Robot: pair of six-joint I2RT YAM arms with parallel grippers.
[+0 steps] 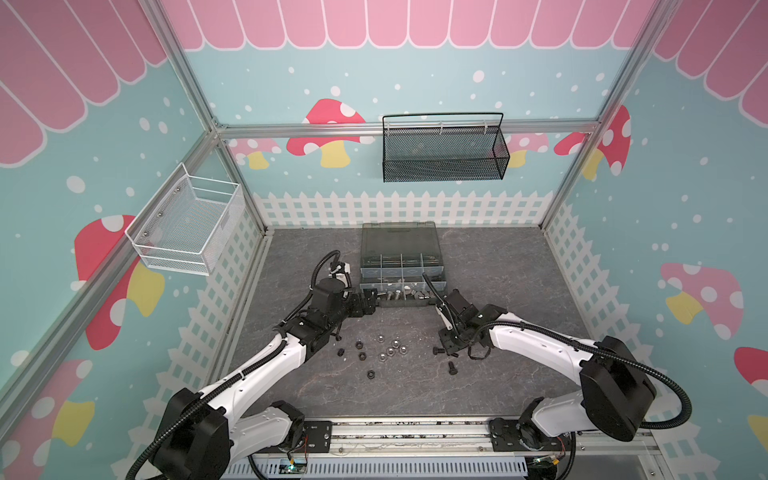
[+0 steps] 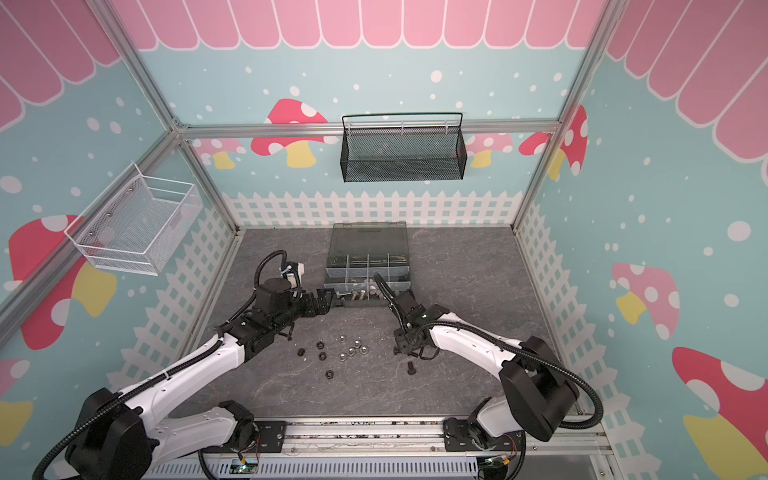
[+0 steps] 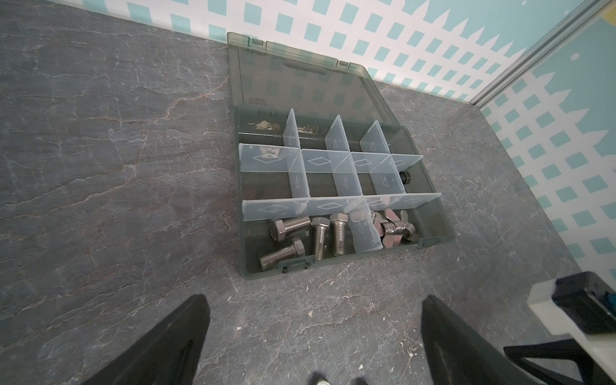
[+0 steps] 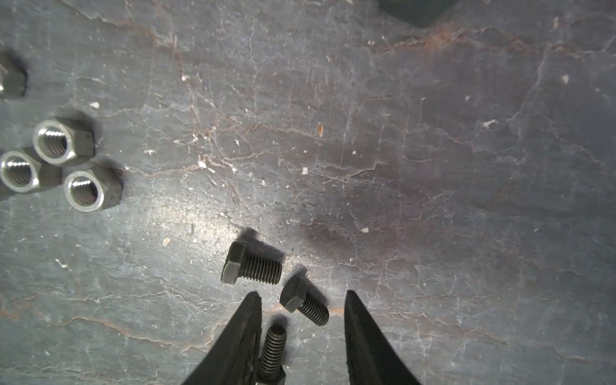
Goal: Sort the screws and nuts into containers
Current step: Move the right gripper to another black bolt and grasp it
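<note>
Pickup is in hand: the right pincer (image 4: 301, 293), jaws parted and empty, straddles a black screw (image 4: 305, 306) on the tabletop (image 4: 433, 133), right of the nuts (image 1: 390, 351), low centre in both top views. Next, probably: close squarely on it, then carry it to the containers (image 3: 328, 161). Beside them the left pincer (image 3: 315, 297) hangs spread, empty.

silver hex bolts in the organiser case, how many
4 silver hex bolts, in the front compartment of the organiser case beside the wing nuts: three near the divider, one by the front wall. None seems hidden.

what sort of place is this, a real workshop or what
Probably a staged robot test booth, not a workshop: printed mushroom-and-fence wall panels in an aluminium frame, and two arms mounted on a front rail.
</note>
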